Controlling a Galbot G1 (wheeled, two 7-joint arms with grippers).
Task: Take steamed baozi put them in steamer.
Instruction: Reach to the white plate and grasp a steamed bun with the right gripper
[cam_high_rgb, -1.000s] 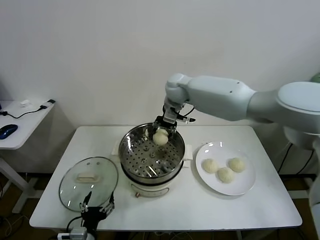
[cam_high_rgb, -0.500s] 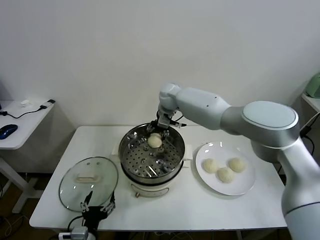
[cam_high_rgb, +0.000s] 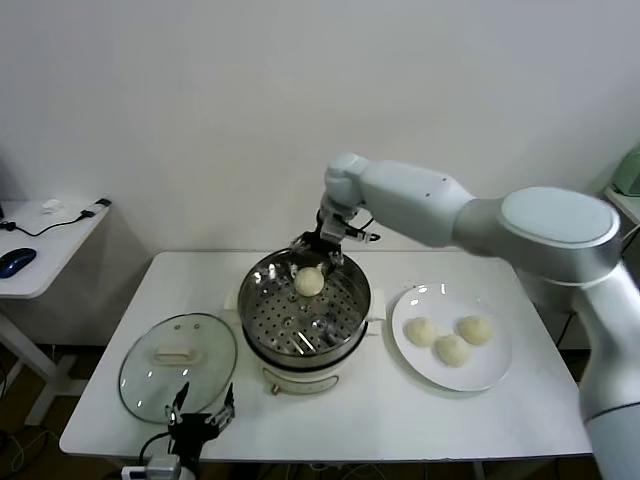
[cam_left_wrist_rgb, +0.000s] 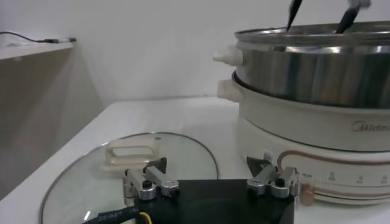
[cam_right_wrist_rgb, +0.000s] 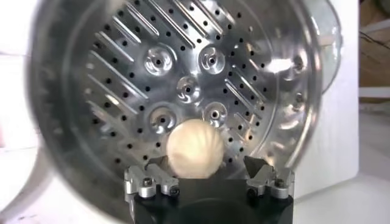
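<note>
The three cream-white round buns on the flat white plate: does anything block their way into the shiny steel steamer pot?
Nothing visible does. The three cream-white round buns lie uncovered on the flat white plate; the shiny steel steamer pot stands open, and its round glass lid lies apart on the table.

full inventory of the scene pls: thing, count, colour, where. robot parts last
steamed baozi: 4, cream-white; one on the perforated tray inside the steamer, three on the plate
steamer: 1, shiny steel pot on a white base, table centre
plate: 1, white, on the table to the robot's right of the steamer
glass lid: 1, clear with a white handle, flat on the table to the robot's left of the steamer
table: 1, white, under all of it
side desk: 1, white, far left, carrying a dark mouse and cables
right pincer: open, over the steamer's far rim, above the baozi in the steamer
left pincer: open, low at the table's near edge by the glass lid
</note>
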